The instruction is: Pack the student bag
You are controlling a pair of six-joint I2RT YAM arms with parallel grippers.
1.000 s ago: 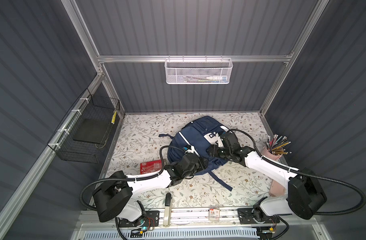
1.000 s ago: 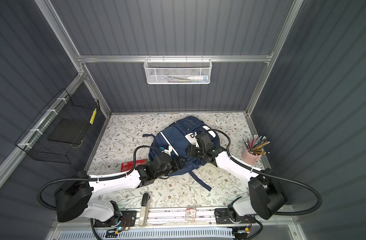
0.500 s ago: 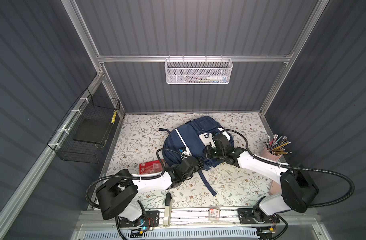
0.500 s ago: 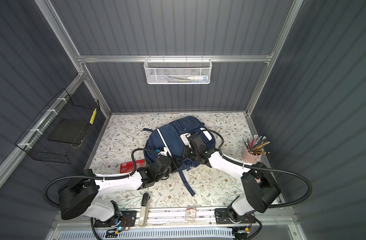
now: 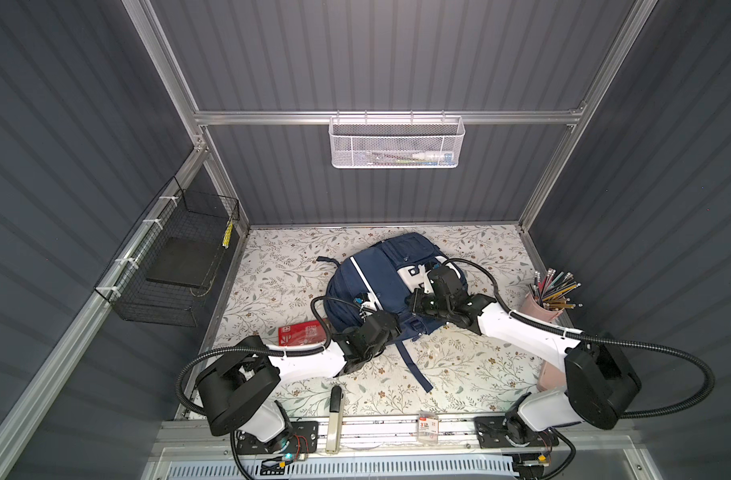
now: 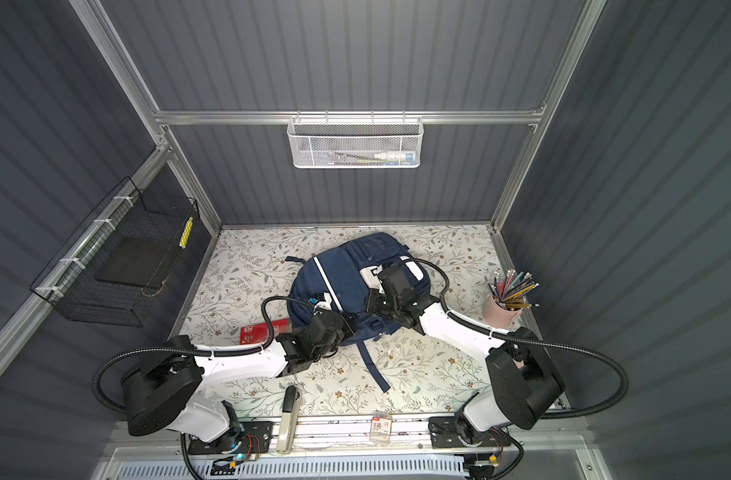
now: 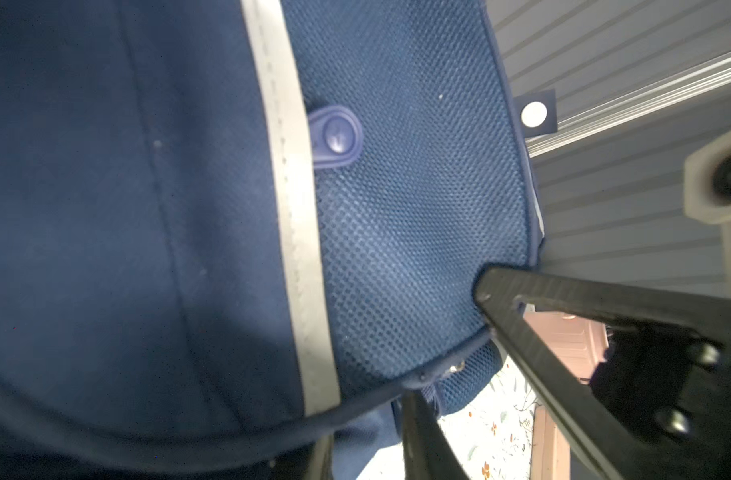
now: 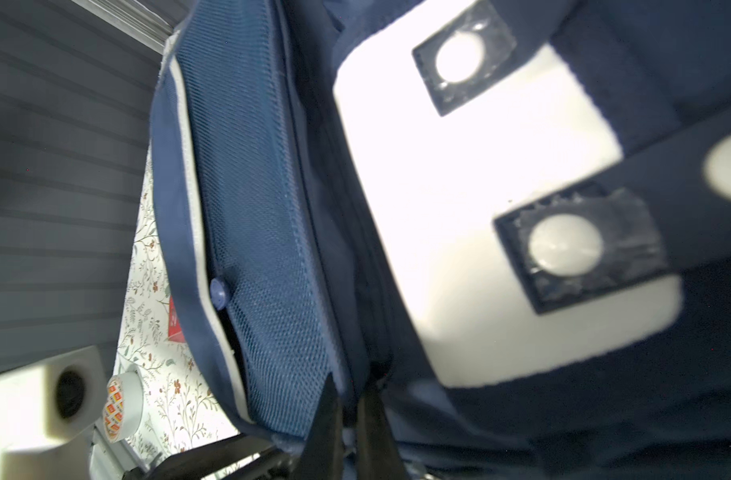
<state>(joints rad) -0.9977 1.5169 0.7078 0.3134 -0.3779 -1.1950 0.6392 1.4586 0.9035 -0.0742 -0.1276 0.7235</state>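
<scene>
Student bag (image 5: pixel 380 274): one, navy, lying at the middle of the floral mat (image 5: pixel 480 374), between the two arms.
Stripe (image 5: pixel 361 276): one white stripe shows in both top views, running near to far.
White patches (image 8: pixel 480 187): two, one of them carrying two dark square tabs, each with a pale round dot.
Snap (image 7: pixel 337 137): one blue round stud, just beside the stripe, on the mesh pocket.
Strap (image 5: pixel 413 365): one loose strap, trailing toward the near edge.
Left gripper (image 7: pixel 445 343): at the bag's near edge. Its two fingers (image 7: pixel 563 299) sit either side of the mesh pocket's corner seam, still closing, so it is not yet clamped on the bag.
Right gripper (image 8: pixel 349 401): on the bag's near-right part, just near of the white patch with the tabs. Its two fingers are drawn almost together, pinching a thin fold of the bag.
White mesh basket (image 5: pixel 397 141): one, on the far wall, with a few slim items inside; the print is too small to read.
Black wire basket (image 5: pixel 168 270): one, on the left wall, holding one dark flat slab and one yellow strip.
Pink cup (image 5: pixel 536 309): one, at the mat's right edge, full of pencils (image 5: pixel 557 286) that overlap too much to count.
Red packet (image 5: pixel 301 334): one, left of the bag, touching the left arm's cable; its white print is unreadable.
Clear packet (image 5: pixel 428 428): one, on the near rail; its red label shows what looks like a 3, and the rest is too small to read.
Tape roll (image 8: pixel 120 405): one, seen only in the right wrist view, with red-orange printed squares and blurred lettering.
Black-and-cream tool (image 5: pixel 334 415): one, lying across the mat's near edge and the rail.
</scene>
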